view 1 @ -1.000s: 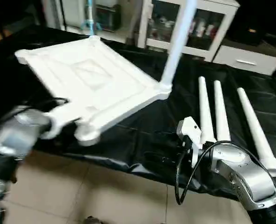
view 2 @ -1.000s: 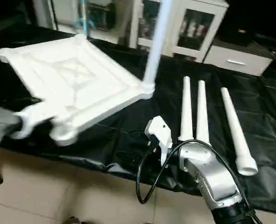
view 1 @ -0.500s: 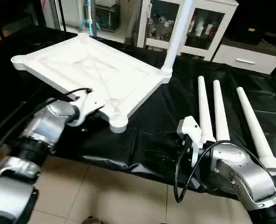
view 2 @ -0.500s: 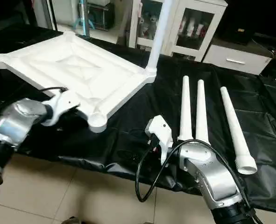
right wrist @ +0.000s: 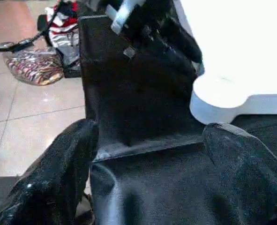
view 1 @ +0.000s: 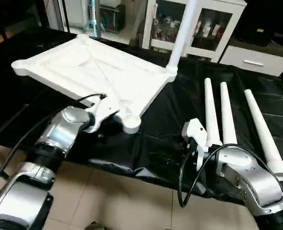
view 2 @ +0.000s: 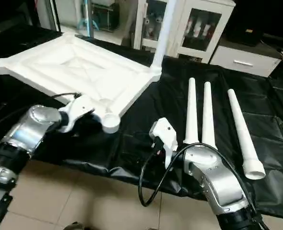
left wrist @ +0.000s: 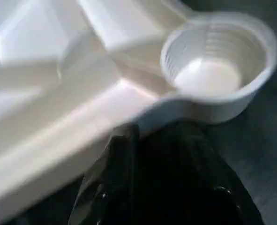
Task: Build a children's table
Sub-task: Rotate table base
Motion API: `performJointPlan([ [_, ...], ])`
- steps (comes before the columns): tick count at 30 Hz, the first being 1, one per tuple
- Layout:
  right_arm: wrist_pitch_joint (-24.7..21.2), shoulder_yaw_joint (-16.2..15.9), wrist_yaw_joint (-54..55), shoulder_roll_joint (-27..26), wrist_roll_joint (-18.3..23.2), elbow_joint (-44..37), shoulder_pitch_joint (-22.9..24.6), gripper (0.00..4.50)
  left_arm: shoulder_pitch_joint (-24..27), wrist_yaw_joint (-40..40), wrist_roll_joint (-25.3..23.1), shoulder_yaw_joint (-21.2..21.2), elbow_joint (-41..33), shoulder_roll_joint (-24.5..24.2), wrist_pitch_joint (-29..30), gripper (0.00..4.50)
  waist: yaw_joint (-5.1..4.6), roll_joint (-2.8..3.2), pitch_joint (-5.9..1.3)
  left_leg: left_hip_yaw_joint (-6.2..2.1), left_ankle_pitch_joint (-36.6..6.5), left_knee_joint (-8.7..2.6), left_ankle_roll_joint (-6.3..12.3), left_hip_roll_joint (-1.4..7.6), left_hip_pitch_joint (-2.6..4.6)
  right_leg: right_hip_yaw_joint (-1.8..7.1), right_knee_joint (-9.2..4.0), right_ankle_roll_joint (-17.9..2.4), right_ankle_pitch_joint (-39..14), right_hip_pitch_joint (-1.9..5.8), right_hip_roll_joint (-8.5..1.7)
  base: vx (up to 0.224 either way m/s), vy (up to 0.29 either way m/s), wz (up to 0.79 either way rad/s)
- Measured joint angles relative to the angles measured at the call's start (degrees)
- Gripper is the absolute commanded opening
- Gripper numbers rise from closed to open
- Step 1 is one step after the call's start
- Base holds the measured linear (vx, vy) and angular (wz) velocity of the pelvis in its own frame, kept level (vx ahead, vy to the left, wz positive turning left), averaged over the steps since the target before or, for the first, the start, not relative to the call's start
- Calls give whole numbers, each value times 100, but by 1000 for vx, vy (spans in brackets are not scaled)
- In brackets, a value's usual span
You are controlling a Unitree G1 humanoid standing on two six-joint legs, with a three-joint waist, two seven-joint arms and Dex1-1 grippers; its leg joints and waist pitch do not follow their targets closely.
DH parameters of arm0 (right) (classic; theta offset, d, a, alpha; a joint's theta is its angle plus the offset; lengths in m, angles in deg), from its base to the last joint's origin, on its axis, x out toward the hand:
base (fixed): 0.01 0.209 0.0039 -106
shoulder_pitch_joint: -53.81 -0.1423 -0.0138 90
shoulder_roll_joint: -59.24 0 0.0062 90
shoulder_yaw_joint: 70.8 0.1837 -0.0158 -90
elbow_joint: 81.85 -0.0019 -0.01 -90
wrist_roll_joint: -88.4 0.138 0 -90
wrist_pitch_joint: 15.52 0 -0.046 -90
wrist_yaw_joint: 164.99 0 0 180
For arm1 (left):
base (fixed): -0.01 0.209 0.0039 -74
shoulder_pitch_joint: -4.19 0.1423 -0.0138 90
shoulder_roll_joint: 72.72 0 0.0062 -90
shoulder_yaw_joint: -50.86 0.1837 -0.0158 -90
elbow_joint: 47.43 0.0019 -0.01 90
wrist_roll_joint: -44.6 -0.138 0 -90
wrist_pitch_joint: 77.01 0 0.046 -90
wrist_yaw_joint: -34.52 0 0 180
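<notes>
The children's table top (view 1: 93,72) lies underside up on the black cloth at the far left, X ribs showing. One white leg (view 1: 182,33) stands upright in its far right corner. My left gripper (view 1: 107,125) is nearly shut against the outer side of the top's near rim, beside the empty corner socket (left wrist: 218,70). Both black fingers sit in front of the rim. Three loose legs (view 1: 226,112) lie side by side at the right. My right gripper (right wrist: 147,154) hangs open above the cloth near the front edge, with nothing between its fingers (right wrist: 58,178).
The black-cloth work table (view 1: 155,143) ends at a front edge above the tiled floor (view 1: 122,206). A glass-door cabinet (view 1: 198,28) and white drawers (view 1: 254,60) stand behind. A patterned bag (right wrist: 35,65) lies on the floor.
The table top has turned counterclockwise on the cloth, its near corner further right, with my left gripper still against its rim. The right arm has not moved.
</notes>
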Motion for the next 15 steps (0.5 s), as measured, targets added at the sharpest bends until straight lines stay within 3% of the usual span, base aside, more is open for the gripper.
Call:
performJointPlan([
  [3,-19,298,160,4,39,-66,84,396,515,293,212,-242,-1254,-467,485,143,-46,77,-3,3,0,-4,0,0,9,3,-2,5,-4,-3,2,0,0,0],
  [5,-106,556,337,-14,171,-198,136,396,874,471,616,-679,-2164,-633,1071,143,-52,89,1,0,0,-7,0,2,7,-1,3,6,-9,-7,7,0,0,0],
  [6,-191,758,528,-94,237,-296,142,396,1106,482,1123,-1198,-2868,-561,1638,143,-47,92,3,3,0,-6,0,2,5,0,6,6,-10,-11,11,0,0,0],
  [7,-227,862,639,-131,257,-309,135,396,1117,470,1377,-1403,-3200,-491,1898,143,-29,90,2,3,0,-5,-1,-1,7,-2,6,4,-11,-9,11,0,0,0],
  [9,-288,959,992,-276,243,-315,76,396,1110,244,1777,-1943,-3771,-198,2284,143,1,105,-4,4,0,-5,0,-1,18,0,4,2,-10,5,5,0,0,0],
  [11,-368,985,1719,-551,-127,-121,-85,396,1148,-577,1843,-2449,-3824,590,2119,143,-6,139,-3,5,-1,-3,1,-8,62,9,-3,5,-11,58,-4,0,0,0],
  [13,-367,1065,2628,-845,-592,286,-311,396,1434,-1453,1730,-2537,-3794,1304,1796,143,-21,153,-7,2,-1,-3,1,-11,80,8,-25,44,-35,81,-7,0,0,0],
  [15,-313,1161,3144,-914,-826,528,-387,396,1803,-1952,1560,-2387,-3609,1615,1727,143,-49,149,-4,-1,-1,-4,1,-13,66,6,-34,48,-35,69,-3,0,0,0],
])
